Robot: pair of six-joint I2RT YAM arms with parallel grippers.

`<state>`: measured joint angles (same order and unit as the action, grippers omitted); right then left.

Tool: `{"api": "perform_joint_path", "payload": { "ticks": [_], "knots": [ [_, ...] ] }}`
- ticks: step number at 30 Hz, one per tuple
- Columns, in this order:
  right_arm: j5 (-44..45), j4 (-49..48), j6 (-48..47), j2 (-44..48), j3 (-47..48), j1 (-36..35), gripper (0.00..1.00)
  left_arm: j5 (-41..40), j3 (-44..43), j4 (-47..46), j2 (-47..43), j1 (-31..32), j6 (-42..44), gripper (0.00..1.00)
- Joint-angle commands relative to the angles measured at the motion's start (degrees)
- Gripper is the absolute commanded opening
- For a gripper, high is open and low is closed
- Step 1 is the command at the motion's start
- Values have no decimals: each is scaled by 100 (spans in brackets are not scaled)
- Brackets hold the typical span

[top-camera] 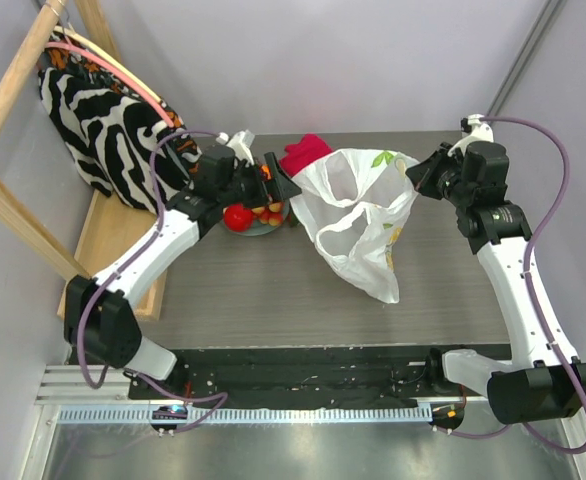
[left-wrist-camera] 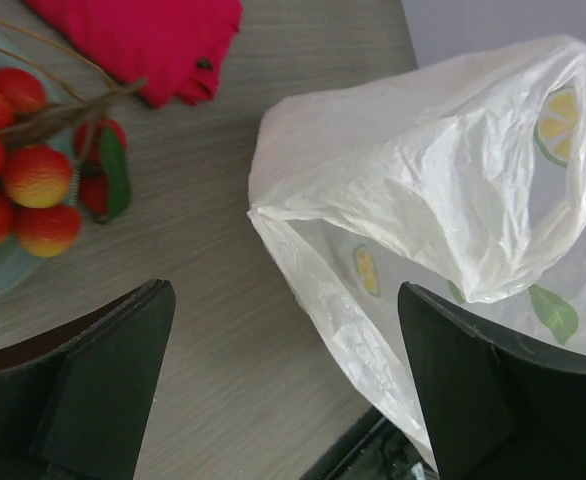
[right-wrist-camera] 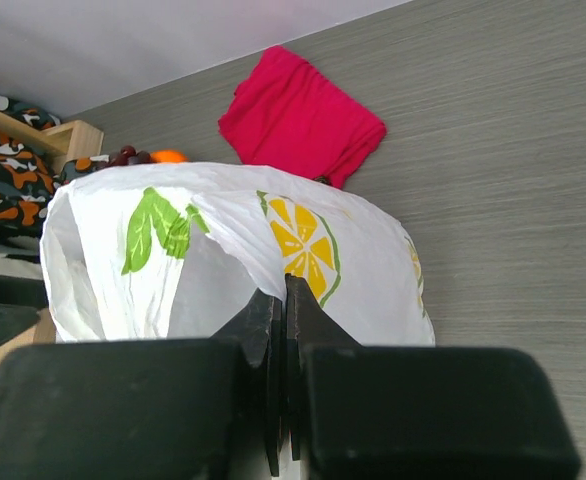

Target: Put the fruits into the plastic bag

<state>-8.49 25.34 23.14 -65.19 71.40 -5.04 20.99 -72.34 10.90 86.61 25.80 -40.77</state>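
Note:
The plastic bag point(top-camera: 358, 215), white with lemon and leaf prints, stands open at mid-table. My right gripper point(right-wrist-camera: 281, 292) is shut on its rim point(top-camera: 410, 182) and holds that side up. My left gripper point(left-wrist-camera: 283, 385) is open and empty, hanging between the plate and the bag's left edge point(left-wrist-camera: 313, 260). On the grey-green plate point(top-camera: 265, 229) lie a red apple point(top-camera: 237, 216) and a cluster of small red-yellow fruits point(left-wrist-camera: 23, 170). Beyond the bag, the right wrist view shows an orange point(right-wrist-camera: 170, 156) and dark grapes point(right-wrist-camera: 128, 155). I see no fruit in the bag.
A crimson cloth point(top-camera: 306, 152) lies behind the bag and plate. A zebra-striped fabric bag point(top-camera: 98, 120) hangs on a wooden frame point(top-camera: 13, 80) at far left, over a wooden board point(top-camera: 123, 240).

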Motion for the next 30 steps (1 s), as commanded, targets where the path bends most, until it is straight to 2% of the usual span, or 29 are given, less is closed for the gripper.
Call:
{"api": "perform_joint_path", "payload": {
  "ticks": [1,3,7,11,16,24,30],
  "knots": [
    [322,-170,130,42,-20,-15,1,-1306,148,281,-968,-23,763,100],
    [339,-170,139,15,-12,-6,1,-1597,298,334,-1189,-23,904,100],
    [313,-179,156,-11,32,3,1,-2432,466,807,-1603,-110,1755,100],
    [243,-196,191,-11,-3,-6,1,-2679,134,1186,-1569,-277,2239,100],
    [181,-258,279,-11,-73,-6,1,-2882,-342,1292,-955,-269,2565,99],
    [146,-381,411,41,-117,-6,1,-2978,-1510,1450,373,-277,2715,89],
    [67,-442,455,33,-144,-6,1,-3470,-2398,1354,1401,-312,2654,83]
  ]
}}
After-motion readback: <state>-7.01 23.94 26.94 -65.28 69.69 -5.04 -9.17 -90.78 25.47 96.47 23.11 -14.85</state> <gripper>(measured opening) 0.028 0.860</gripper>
